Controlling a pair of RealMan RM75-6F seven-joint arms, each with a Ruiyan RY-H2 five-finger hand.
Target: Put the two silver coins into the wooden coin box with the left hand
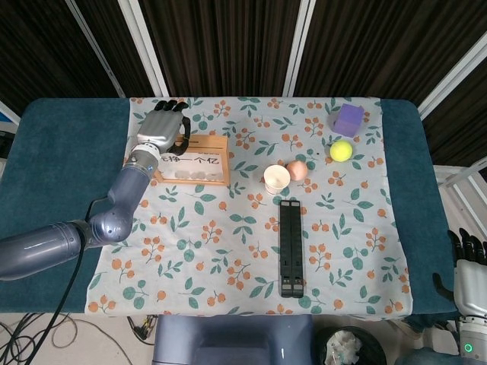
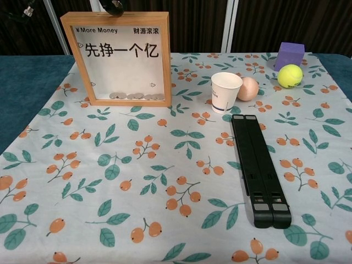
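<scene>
left hand over wooden coin box's top edge; coins inside

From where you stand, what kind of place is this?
Probably a robot test bench, not a home: a table under a floral cloth, dark curtains behind, unrelated props such as a wooden coin box and a tennis ball.
</scene>
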